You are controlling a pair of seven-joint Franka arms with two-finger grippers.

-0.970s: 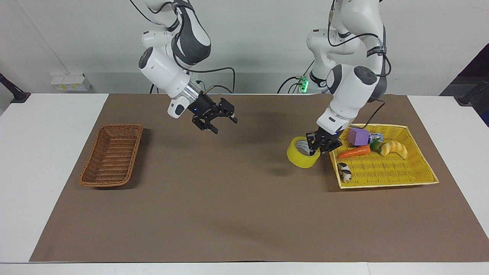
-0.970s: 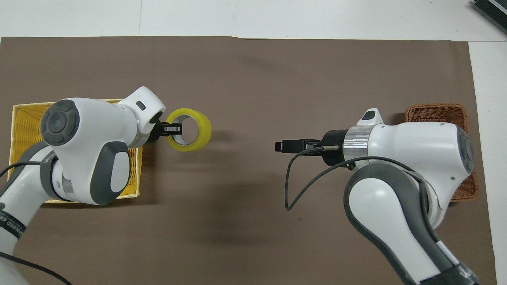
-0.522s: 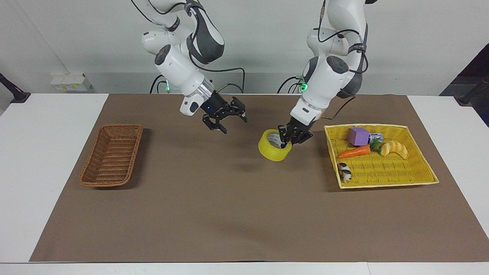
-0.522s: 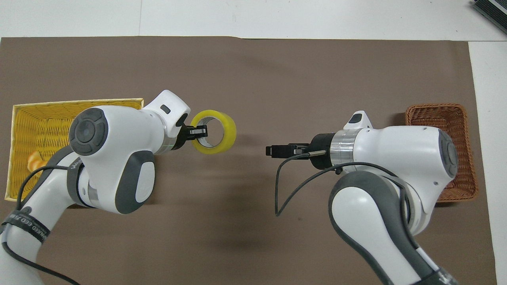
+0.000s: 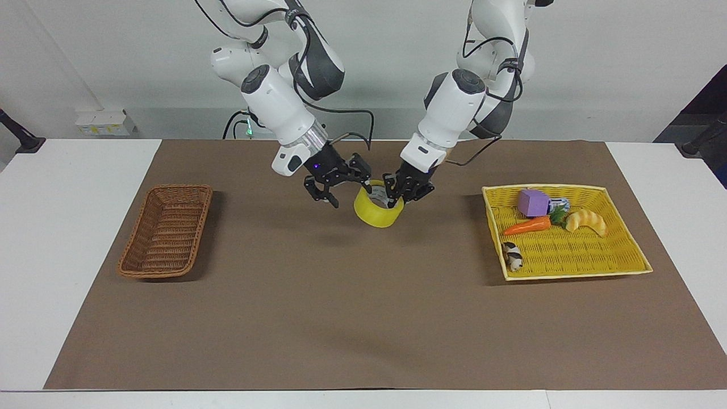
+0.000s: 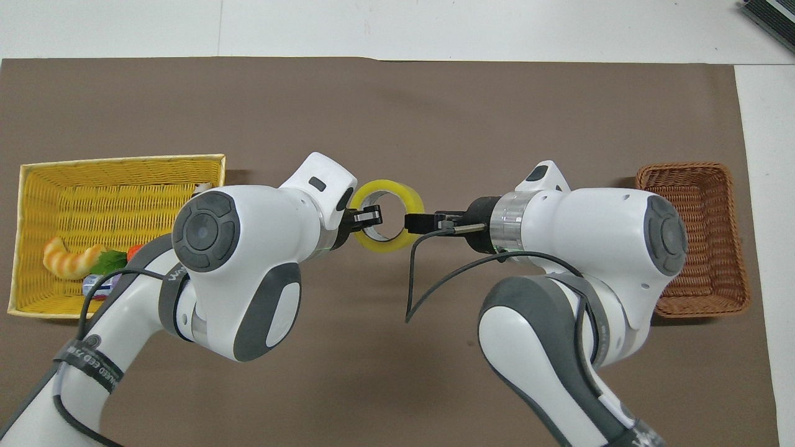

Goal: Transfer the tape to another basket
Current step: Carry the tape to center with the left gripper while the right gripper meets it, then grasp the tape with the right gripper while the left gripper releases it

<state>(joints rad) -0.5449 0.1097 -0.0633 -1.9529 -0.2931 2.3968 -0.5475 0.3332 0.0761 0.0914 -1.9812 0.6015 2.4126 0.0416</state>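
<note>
Midway along the brown mat (image 5: 341, 318), up in the air, the tape (image 5: 379, 211) hangs tilted with its open core facing upward and toward the left arm; the left gripper (image 5: 404, 190) is pinched on the roll's wall at the edge toward the left arm's end, one finger inside the white core and one outside, as the overhead view also shows for the left gripper (image 6: 367, 218) and the tape (image 6: 388, 216); the right gripper (image 5: 335, 183) is at the roll's other edge, its fingers spread apart, the nearest fingertip touching or just short of the yellow rim, and which of these I cannot tell; from above the right gripper (image 6: 417, 222) overlaps the rim of the tape; the basket (image 5: 166, 231) sits on the mat at the right arm's end of the table, well apart from the roll; the yellow tray (image 5: 625, 271) lies at the left arm's end and holds a purple block (image 5: 532, 203), a carrot toy (image 5: 527, 226), a croissant toy (image 5: 586, 221) and a small black-and-white figure (image 5: 513, 255); both arms lean in over the middle of the mat, their wrists angled down toward the tape.
</note>
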